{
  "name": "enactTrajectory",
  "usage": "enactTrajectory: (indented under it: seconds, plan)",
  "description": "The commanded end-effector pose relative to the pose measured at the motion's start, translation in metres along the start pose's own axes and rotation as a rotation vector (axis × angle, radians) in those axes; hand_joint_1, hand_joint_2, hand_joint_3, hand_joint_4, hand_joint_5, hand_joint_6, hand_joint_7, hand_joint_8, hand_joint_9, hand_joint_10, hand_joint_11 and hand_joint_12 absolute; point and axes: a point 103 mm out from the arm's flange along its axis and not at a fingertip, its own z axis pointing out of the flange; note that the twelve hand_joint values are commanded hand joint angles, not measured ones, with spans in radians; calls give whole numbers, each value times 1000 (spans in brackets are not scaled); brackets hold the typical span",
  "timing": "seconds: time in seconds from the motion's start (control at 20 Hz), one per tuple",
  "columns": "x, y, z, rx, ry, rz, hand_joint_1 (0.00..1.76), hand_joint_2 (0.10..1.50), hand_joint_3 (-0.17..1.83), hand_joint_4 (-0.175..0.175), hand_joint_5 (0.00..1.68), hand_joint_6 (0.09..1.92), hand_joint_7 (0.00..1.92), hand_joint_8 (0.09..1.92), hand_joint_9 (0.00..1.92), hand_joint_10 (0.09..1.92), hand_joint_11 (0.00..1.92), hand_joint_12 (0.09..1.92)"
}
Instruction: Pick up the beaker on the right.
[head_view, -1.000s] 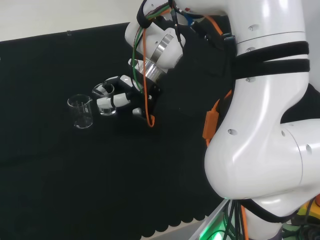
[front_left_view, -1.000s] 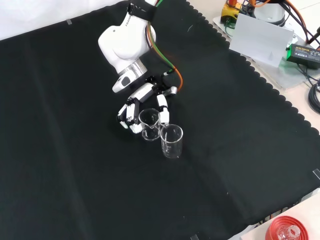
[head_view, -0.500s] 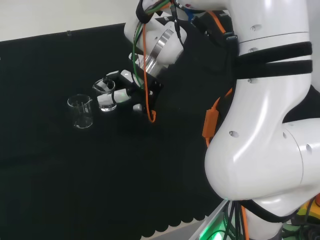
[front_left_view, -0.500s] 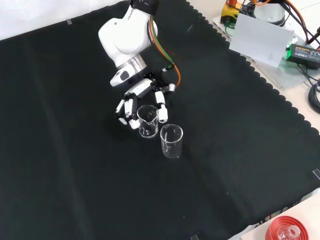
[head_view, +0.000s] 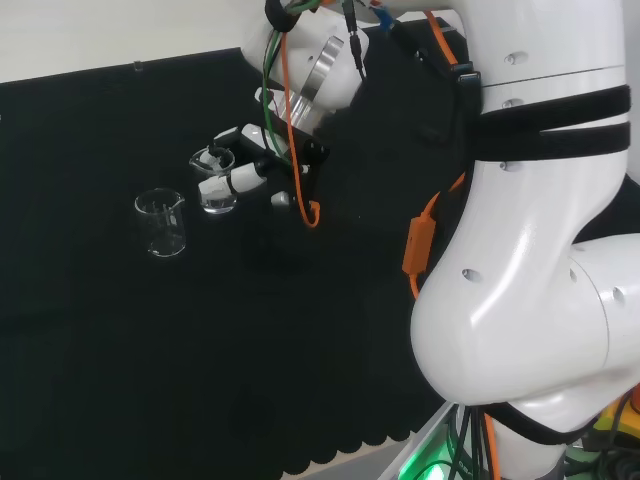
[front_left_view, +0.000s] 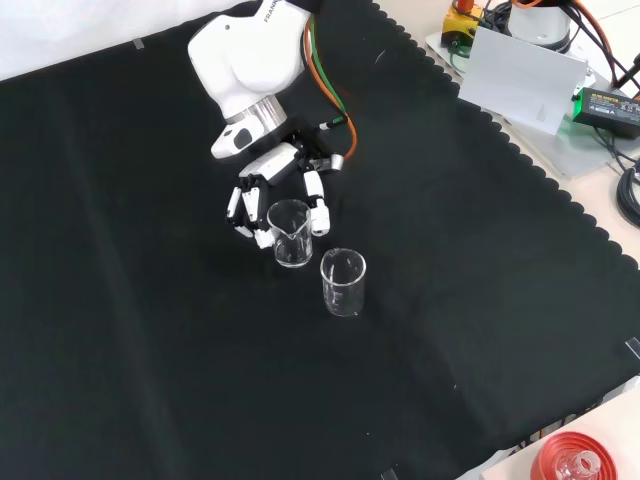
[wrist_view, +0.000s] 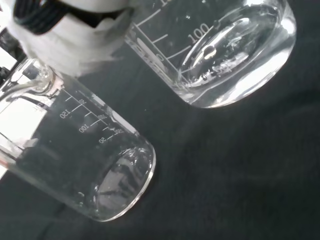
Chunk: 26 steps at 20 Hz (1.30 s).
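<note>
The hand (front_left_view: 270, 195) has its fingers curled around the upright beaker (front_left_view: 289, 232); the other beaker (front_left_view: 343, 283) stands just beside, nearer in the front view.

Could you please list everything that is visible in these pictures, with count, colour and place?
held beaker: one, clear glass, in the hand, near the cloth's middle in the front view
free beaker: one, clear glass, upright on the cloth, just lower right of the held one in the front view
cloth: one, black, scalloped edge, covering the bench
grey box: one, top right of the front view, off the cloth
red ribbed ring: one, bottom right corner of the front view
orange cable: one, running along the wrist in the head view
arm: one, white, large links at the head view's right
hand: one, black and white, fingers curled round the held beaker
</note>
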Motion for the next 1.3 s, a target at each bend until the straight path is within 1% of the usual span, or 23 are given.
enactTrajectory:
  seconds: [0.05, 0.15, 0.4, 0.65, 1.0, 1.3]
  plan:
    - [2, 1, -9, 13, -54, -3, 1109, 794, 415, 175, 1251, 622, 1560, 87, 1386, 186, 581, 1234]
    - [2, 1, -10, 16, -64, -4, 1110, 789, 425, 175, 1252, 624, 1566, 87, 1396, 184, 591, 1233]
    - [3, 1, -14, 33, -126, -9, 1112, 775, 448, 175, 1256, 622, 1574, 87, 1409, 175, 606, 1219]
    - [5, 1, -22, 36, -162, -9, 1113, 772, 454, 175, 1257, 622, 1576, 87, 1413, 172, 611, 1218]
    - [6, -5, -32, 54, -190, 4, 1113, 769, 458, 175, 1258, 622, 1578, 87, 1417, 169, 614, 1217]
    - [13, -9, -41, 72, -214, 8, 1113, 767, 461, 175, 1259, 621, 1580, 87, 1419, 166, 616, 1216]
